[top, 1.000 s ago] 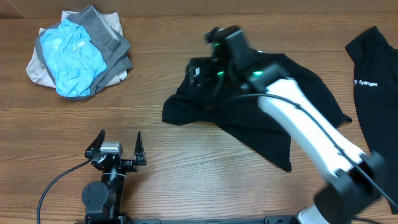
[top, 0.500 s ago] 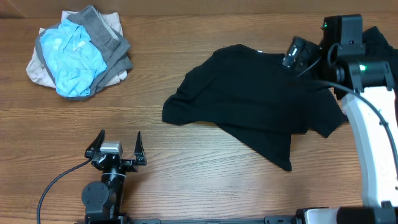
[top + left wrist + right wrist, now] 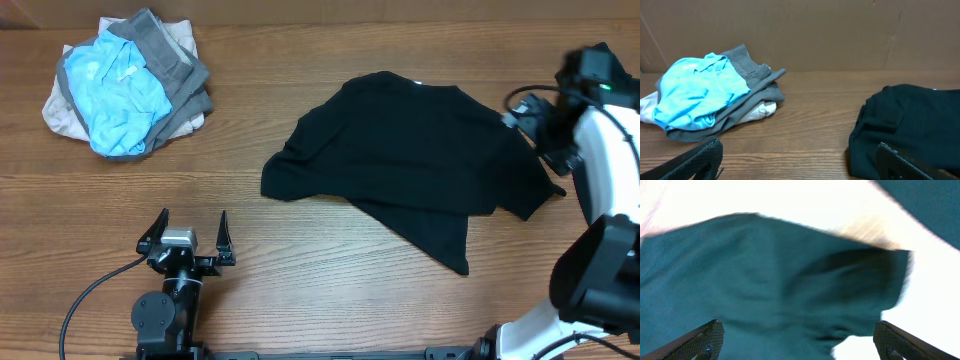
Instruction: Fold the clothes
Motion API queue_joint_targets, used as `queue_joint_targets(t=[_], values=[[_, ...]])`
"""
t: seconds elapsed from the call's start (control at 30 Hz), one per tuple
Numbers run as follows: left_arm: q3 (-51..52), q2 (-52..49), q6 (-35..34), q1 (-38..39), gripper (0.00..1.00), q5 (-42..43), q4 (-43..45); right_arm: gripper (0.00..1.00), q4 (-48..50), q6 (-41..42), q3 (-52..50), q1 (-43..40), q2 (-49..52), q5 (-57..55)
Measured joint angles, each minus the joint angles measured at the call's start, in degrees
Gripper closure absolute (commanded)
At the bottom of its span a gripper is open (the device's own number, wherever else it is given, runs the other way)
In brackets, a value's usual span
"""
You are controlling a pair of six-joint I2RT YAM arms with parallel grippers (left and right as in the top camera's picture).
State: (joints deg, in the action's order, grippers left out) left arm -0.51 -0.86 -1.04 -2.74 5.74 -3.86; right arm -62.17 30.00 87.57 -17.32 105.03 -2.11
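The clothes, one plain black garment [image 3: 410,160], lie rumpled and partly spread right of the table's centre, with a small white neck tag [image 3: 418,83] at the far edge. My right gripper [image 3: 530,135] hovers over the garment's right sleeve, open and holding nothing. In the right wrist view the cloth [image 3: 770,280] fills much of the frame beneath the open right gripper [image 3: 800,342]. My left gripper [image 3: 190,232] rests open near the front edge, left of the garment. In the left wrist view the left gripper [image 3: 797,165] points at bare wood, with the garment's [image 3: 910,125] left edge beside its right finger.
A bundle of light-blue, grey and beige clothes [image 3: 125,85] sits at the back left, also seen as a bundle [image 3: 710,95] in the left wrist view. A brown wall [image 3: 800,30] backs the table. Another dark cloth [image 3: 930,200] shows beyond the sleeve.
My right arm has swung from the garment's upper left corner across to its right side. The garment lies as it did before. The left arm has not moved.
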Motion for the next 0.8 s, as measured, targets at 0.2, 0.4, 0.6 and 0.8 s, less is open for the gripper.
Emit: queue_joint_targets(t=[0.2,0.4,0.6,0.8], values=[[0.0,0.0,0.0,0.0,0.0,0.0,0.0,0.0,1.33,0.42,-1.55,-5.25,0.52,0.15],[0.0,0.0,0.02,0.0,0.0,0.0,0.02,0.0,6.73,0.46,-7.06,-7.13,0.52,-0.46],[0.0,0.0,0.02,0.0,0.0,0.0,0.0,0.0,9.11,0.5,-10.05,-8.31,0.57,-0.87],[0.0,0.0,0.02,0.0,0.0,0.0,0.0,0.0,10.16,-0.26,-10.14,-7.61,0.57,5.29]])
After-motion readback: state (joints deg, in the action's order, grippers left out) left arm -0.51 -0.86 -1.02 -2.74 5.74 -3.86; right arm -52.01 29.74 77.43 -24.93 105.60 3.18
